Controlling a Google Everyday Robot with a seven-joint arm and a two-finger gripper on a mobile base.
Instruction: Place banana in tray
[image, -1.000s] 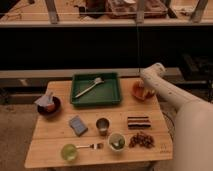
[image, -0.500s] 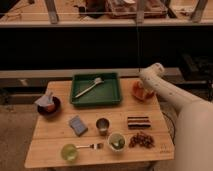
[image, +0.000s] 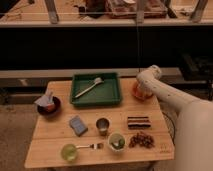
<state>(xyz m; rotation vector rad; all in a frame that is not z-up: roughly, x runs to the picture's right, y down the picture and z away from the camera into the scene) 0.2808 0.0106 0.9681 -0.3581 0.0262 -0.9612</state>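
Camera view: a dark bowl (image: 50, 106) sits far left, then the green tray (image: 107, 94) with a pale utensil (image: 89, 87) in it. At right the gripper (image: 142, 90) dips into the orange bowl (image: 136, 94), where a pale bit may be the banana (image: 146, 93). Whether it is spread or pinching, I cannot tell.

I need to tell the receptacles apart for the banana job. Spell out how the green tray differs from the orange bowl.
The tray is rectangular and green; the bowl is round and orange. The tray is far bigger than the bowl. The tray holds a utensil; the bowl has the gripper right at it. Both sit at the far side of the table.
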